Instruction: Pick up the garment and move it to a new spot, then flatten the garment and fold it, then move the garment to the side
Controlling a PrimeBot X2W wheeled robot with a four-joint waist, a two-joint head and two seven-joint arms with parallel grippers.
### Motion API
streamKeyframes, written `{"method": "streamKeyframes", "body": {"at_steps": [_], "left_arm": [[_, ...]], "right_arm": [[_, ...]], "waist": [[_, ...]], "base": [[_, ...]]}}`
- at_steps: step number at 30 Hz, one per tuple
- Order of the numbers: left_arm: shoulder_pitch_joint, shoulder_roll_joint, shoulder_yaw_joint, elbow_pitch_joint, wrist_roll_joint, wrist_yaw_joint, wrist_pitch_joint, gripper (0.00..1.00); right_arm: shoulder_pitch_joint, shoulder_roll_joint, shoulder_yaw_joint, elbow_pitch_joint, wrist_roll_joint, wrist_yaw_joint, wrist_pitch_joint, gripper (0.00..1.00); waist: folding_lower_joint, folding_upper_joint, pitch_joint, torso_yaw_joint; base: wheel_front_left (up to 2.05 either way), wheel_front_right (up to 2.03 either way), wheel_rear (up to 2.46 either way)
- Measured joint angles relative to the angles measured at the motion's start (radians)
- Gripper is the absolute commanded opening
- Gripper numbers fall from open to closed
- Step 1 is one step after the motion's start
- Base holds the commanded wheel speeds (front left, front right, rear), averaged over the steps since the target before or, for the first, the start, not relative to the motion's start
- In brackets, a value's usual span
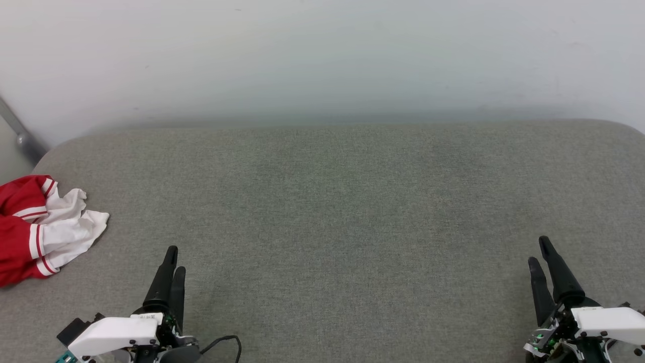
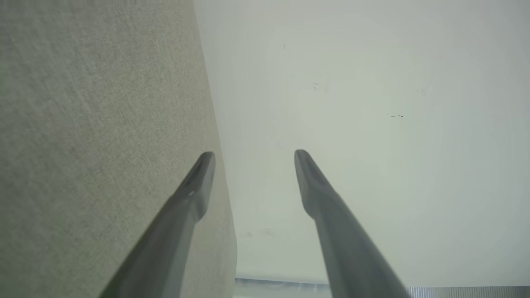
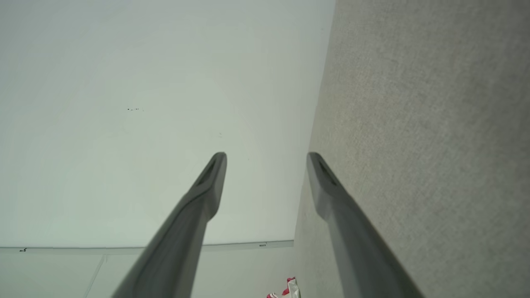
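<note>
Crumpled garment [image 1: 35, 227] at the far left end of the grey padded surface [image 1: 342, 217], partly cut off by the picture edge, shape hard to make out. Near it but apart, left gripper [image 1: 176, 259], fingers spread, holding nothing. Far on the opposite side, right gripper [image 1: 538, 250], likewise spread and empty.

One garment [image 1: 40, 227], one grey cushion [image 1: 332, 212], two hands: left hand [image 1: 176, 258], right hand [image 1: 538, 249].
</note>
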Motion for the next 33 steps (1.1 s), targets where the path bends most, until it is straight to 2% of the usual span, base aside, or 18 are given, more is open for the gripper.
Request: {"method": "streamKeyframes", "body": {"at_steps": [7, 22, 33], "left_arm": [[0.001, 0.000, 0.007, -0.040, 0.117, 0.026, -0.033, 1.00], [0.025, 0.000, -0.049, -0.130, 0.478, 0.142, -0.096, 1.00], [0.044, 0.007, -0.096, -0.157, 0.700, 0.200, -0.135, 1.00]], "right_arm": [[0.010, 0.000, 0.000, -0.036, -0.124, 0.000, -0.035, 1.00], [0.043, 0.001, 0.023, -0.119, -0.514, 0.000, -0.098, 1.00], [0.065, 0.001, 0.050, -0.162, -0.734, 0.000, -0.139, 1.00]], "waist": [[0.0000, 0.0000, 0.001, 0.000], [0.0001, 0.0000, 0.000, 0.004], [0.0000, 0.0000, -0.004, 0.007]], "base": [[0.00, 0.00, 0.00], [0.00, 0.00, 0.00], [0.00, 0.00, 0.00]]}}
